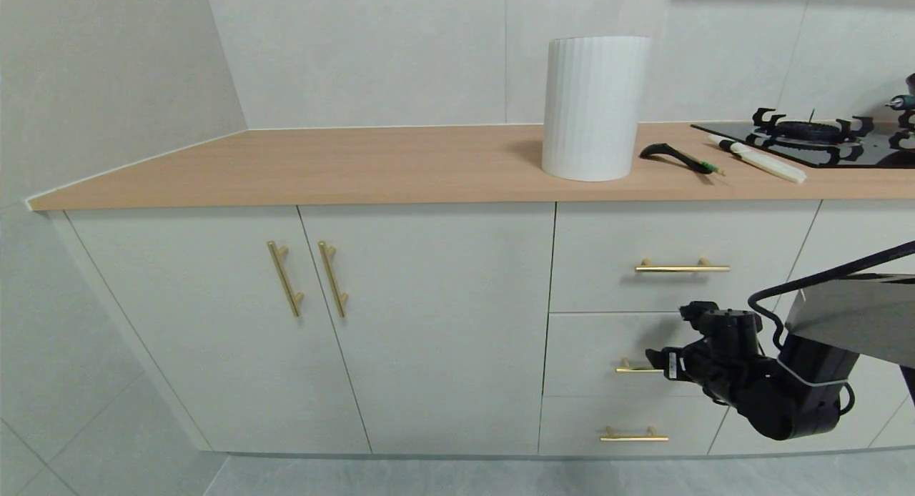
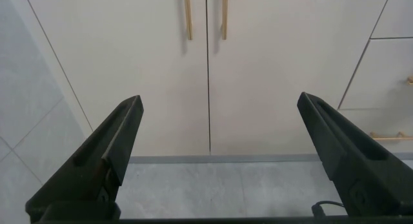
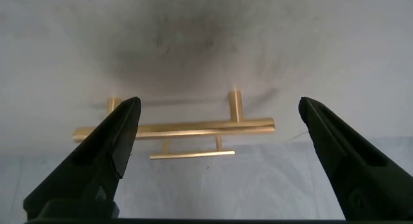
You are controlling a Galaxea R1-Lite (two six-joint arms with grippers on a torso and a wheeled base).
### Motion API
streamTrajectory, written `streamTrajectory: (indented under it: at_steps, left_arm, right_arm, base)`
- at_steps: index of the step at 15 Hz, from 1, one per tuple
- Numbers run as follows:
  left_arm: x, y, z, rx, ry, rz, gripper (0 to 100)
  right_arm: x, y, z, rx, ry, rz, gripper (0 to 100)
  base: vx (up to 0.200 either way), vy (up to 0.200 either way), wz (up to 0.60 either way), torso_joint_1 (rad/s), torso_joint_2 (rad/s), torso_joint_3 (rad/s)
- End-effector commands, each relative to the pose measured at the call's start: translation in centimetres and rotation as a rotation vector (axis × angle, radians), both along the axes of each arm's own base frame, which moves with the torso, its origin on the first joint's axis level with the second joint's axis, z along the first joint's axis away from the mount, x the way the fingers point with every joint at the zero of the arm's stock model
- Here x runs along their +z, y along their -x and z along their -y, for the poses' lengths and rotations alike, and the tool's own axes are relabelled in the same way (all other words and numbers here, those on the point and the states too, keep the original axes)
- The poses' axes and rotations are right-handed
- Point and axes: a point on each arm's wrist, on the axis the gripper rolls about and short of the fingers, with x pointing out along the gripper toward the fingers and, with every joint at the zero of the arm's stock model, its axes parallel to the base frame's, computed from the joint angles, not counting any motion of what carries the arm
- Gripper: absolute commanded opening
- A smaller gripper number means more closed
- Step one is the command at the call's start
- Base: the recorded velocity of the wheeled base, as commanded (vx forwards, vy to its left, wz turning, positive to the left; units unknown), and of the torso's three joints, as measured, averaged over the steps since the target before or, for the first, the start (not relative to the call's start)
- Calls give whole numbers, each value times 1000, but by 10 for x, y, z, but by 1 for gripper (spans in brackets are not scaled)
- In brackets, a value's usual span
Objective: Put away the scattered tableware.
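2 utensils lie on the tabletop (image 1: 357,164) in the upper right of the head view. A black-handled utensil (image 1: 675,155) sits just right of a tall white ribbed pot (image 1: 595,108). A pale utensil (image 1: 761,160) lies near it, along the left edge of the stove (image 1: 815,135). Both lie back from the tabletop's front edge; the pot stands closer to it.

At lower right, the right hand (image 1: 654,359) is in front of a stack of 3 drawers, at the middle handle (image 1: 636,369). Its wrist view shows the fingers (image 3: 106,153) spread wide with that handle in the gap; whether they touch it I cannot tell.

The left hand (image 2: 216,153) is also spread wide, facing the seam between 2 cupboard doors (image 2: 129,69) above the floor (image 2: 226,185).
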Motion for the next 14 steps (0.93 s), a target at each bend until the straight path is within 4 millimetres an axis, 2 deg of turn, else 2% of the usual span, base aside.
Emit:
streamTrajectory:
  at_steps: [1,8,14]
  left_arm:
    - [0,0,0,0,0,0,100]
    - [0,0,0,0,0,0,100]
    - [0,0,0,0,0,0,100]
  right_arm:
    - [-13,-5,2,-6,1,-15,100]
    - [-27,-22,6,-34,12,0,100]
    - [-37,-22,7,-39,20,-25,100]
  base:
    - [0,0,0,0,0,0]
    - [0,0,0,0,0,0]
    - [0,0,0,0,0,0]
